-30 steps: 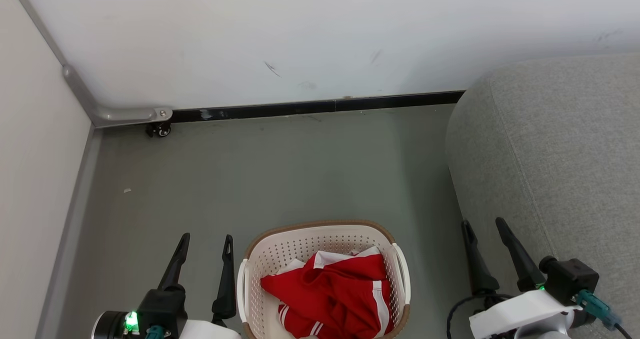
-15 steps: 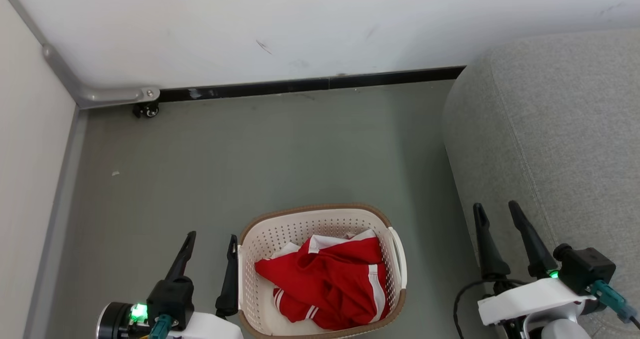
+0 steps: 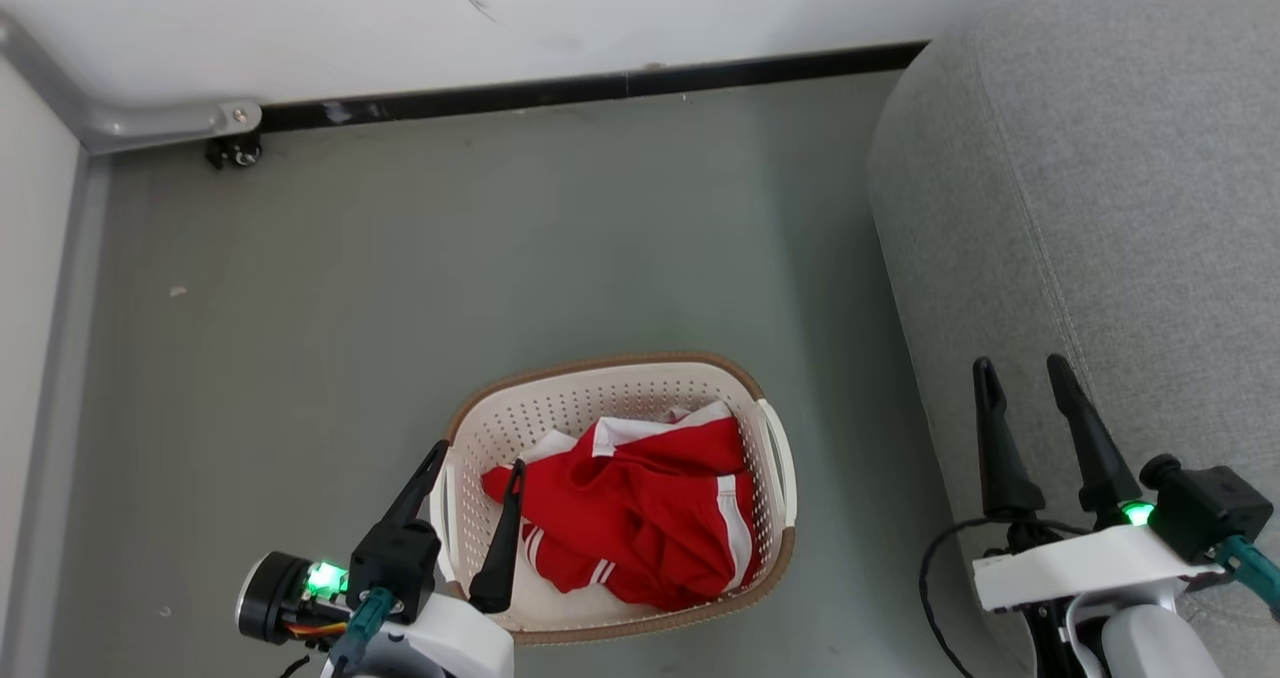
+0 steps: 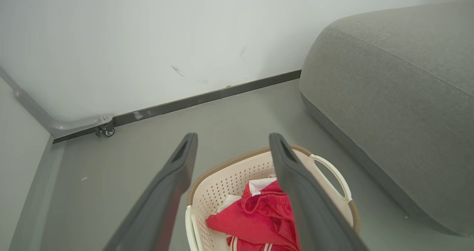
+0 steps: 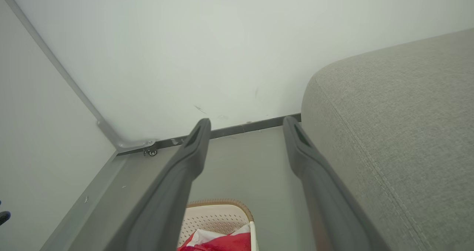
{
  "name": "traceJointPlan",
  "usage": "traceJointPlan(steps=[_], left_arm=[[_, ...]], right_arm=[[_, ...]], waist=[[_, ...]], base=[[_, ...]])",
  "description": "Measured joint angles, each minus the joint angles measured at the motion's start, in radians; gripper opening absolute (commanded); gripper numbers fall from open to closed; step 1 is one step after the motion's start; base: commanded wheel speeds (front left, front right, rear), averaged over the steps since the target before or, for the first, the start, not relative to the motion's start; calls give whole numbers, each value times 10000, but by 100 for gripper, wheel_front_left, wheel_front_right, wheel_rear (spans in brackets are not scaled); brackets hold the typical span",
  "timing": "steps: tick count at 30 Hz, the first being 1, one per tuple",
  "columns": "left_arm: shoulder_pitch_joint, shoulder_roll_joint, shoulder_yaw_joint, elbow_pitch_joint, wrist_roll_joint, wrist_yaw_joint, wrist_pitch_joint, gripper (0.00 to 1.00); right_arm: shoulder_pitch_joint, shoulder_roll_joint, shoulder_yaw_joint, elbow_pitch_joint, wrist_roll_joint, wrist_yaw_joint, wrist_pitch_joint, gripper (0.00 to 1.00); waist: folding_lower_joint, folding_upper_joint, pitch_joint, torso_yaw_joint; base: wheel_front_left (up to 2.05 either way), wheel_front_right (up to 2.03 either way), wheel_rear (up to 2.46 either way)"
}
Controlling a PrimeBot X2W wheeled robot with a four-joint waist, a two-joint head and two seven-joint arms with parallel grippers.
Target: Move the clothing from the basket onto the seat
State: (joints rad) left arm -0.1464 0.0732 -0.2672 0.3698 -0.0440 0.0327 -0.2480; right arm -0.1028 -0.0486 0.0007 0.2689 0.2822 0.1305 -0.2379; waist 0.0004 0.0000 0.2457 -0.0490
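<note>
Red clothing (image 3: 640, 513) with white trim lies bunched in the cream perforated basket (image 3: 600, 390) with a brown rim, on the grey floor. The same clothing (image 4: 259, 217) and basket (image 4: 218, 184) appear in the left wrist view; a corner of each, the clothing (image 5: 222, 242) and the basket (image 5: 218, 216), sits low in the right wrist view. My left gripper (image 3: 478, 453) is open over the basket's left edge, one finger above the clothing. My right gripper (image 3: 1020, 363) is open at the left edge of the grey seat (image 3: 1100, 188), empty. The seat (image 4: 400, 95) fills the right side.
A white wall with a black baseboard (image 3: 600, 86) runs along the back. A grey metal frame with a small caster (image 3: 230, 148) stands at the back left corner. Open grey floor (image 3: 400, 278) lies between the wall and the basket.
The head camera has tilted down, shifting the whole picture up. My left gripper has moved right, from beside the basket to over its left edge. The right gripper stays open.
</note>
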Motion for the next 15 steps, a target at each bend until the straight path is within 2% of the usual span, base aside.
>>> traceJointPlan(steps=[15], left_arm=[[-1361,324,-276,926,571,-257,0,100]], right_arm=[[-587,2,-161,-426,280,0,-13,100]], waist=[[-1,0,1529,-611]], base=[[0,0,0]])
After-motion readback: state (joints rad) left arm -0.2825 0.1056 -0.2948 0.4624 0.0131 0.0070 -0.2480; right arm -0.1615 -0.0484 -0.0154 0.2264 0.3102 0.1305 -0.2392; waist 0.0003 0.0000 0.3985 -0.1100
